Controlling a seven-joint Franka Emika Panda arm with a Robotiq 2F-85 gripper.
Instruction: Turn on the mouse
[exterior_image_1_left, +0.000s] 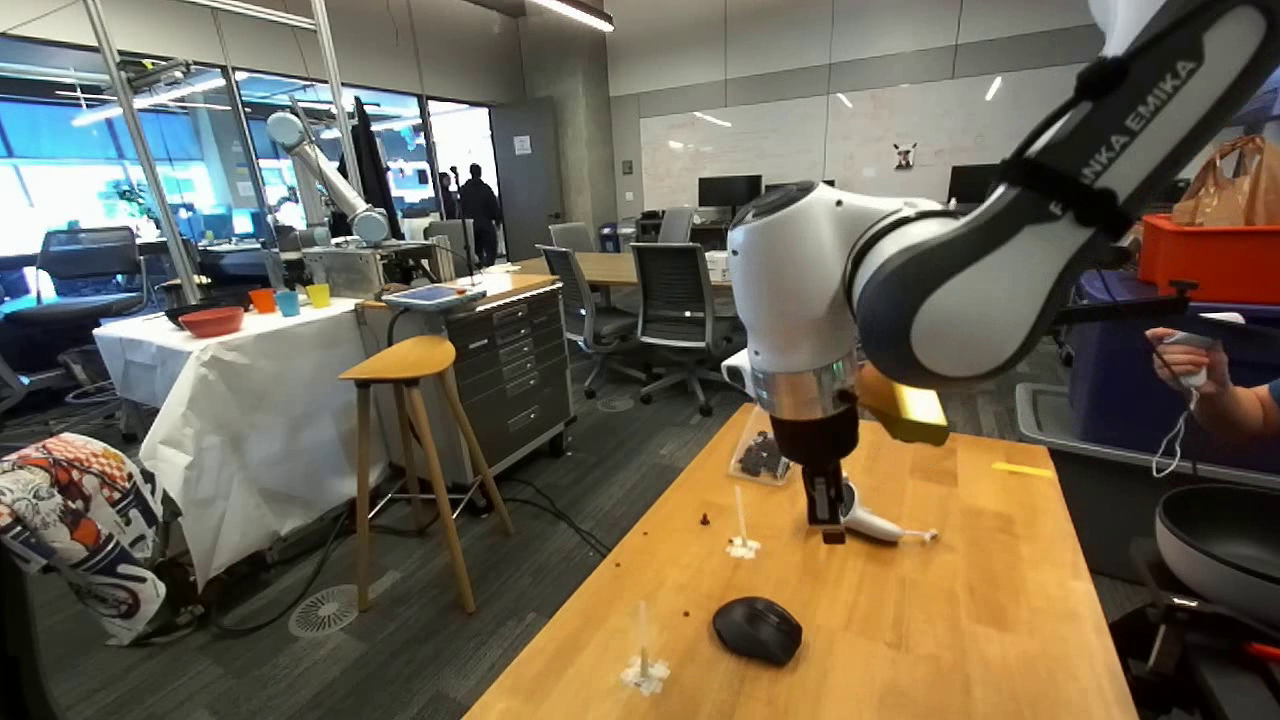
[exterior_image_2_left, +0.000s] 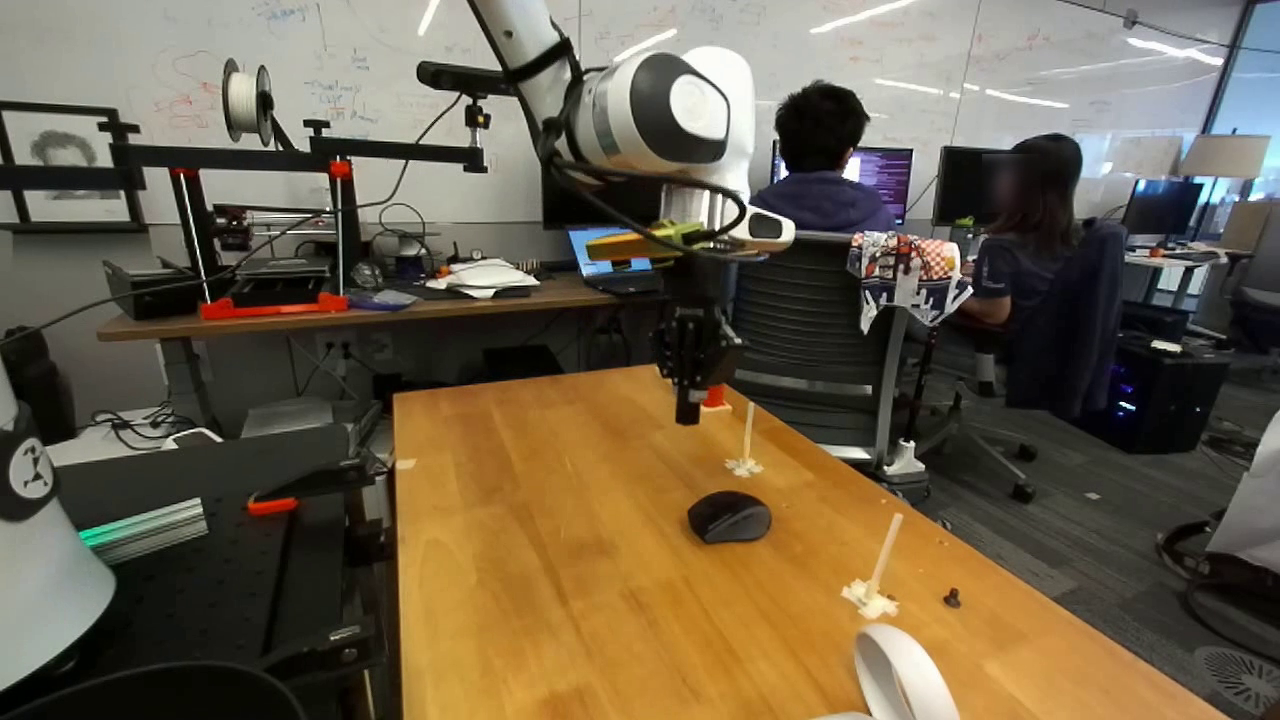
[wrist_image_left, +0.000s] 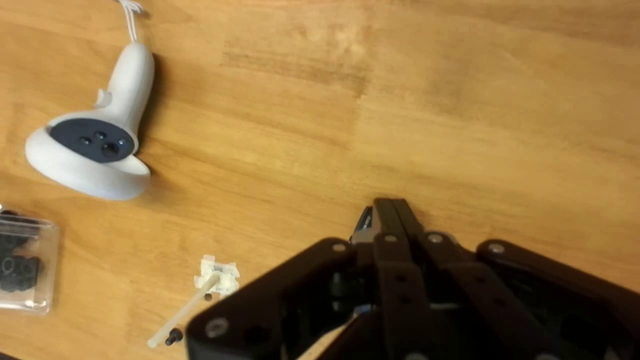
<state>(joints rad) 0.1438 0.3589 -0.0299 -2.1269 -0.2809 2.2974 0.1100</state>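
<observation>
The mouse (exterior_image_1_left: 758, 630) is a low black dome resting on the wooden table (exterior_image_1_left: 950, 640). It also shows in an exterior view (exterior_image_2_left: 730, 517), standing apart from the gripper. In the wrist view I cannot make out the mouse; it is hidden or out of the frame. My gripper (exterior_image_1_left: 826, 532) hangs pointing down above the table and appears higher up than the mouse in both exterior views (exterior_image_2_left: 688, 412). In the wrist view the two fingertips (wrist_image_left: 395, 202) lie against each other with nothing seen between them.
A white-and-grey hand controller (wrist_image_left: 132, 80) lies on the table, also in both exterior views (exterior_image_1_left: 872, 522) (exterior_image_2_left: 905, 675). Two thin upright sticks (exterior_image_1_left: 741, 515) (exterior_image_1_left: 643, 635) are taped along the table's edge. A clear box (wrist_image_left: 52, 270) holds small dark pieces. A small screw (exterior_image_2_left: 951, 597) lies near the edge.
</observation>
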